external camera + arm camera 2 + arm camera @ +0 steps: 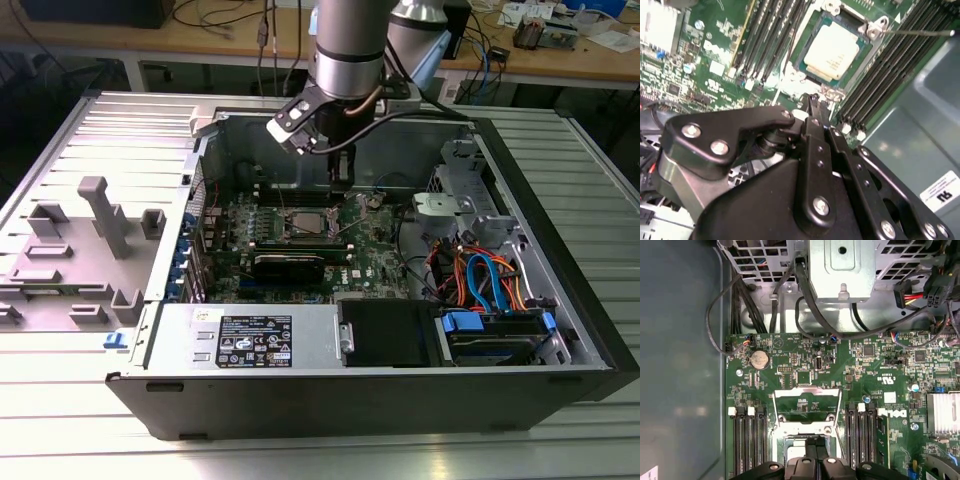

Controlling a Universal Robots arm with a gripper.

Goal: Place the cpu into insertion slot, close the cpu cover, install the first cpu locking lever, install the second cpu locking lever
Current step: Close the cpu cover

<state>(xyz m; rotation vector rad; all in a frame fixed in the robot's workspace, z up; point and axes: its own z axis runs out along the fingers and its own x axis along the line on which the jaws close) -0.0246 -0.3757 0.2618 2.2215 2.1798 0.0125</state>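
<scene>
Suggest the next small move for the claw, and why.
Probably tip the cpu cover down over the cpu. The cpu already sits in the insertion slot, the cover stands open, and the claw, apparently shut, hovers close by the slot's edge.

Silver cpu [832,50] in insertion slot [805,47]

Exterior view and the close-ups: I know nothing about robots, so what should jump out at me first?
The grey arm hanging into the open computer case grabs the eye first in the exterior view, its black jaws poised over the green motherboard. Then, in the second wrist view, the pale silvery cpu shines uncovered between rows of black memory sticks.
</scene>
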